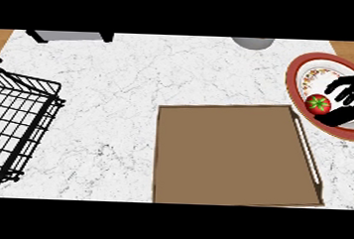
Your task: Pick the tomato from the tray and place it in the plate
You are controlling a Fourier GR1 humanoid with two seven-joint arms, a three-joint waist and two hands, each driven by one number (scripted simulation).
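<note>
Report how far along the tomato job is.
Done: nothing yet; the tray holds no tomato. In hand: the tomato sits on the plate, with the right hand curled beside it. Left: grasp the tomato and carry it to the tray. The left hand is out of view.

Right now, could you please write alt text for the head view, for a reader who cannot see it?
The robot's right hand reaches for a red tomato on the red-rimmed plate at the counter's right edge. The brown tray sits beside it, and a black wire basket is at the left.
</note>
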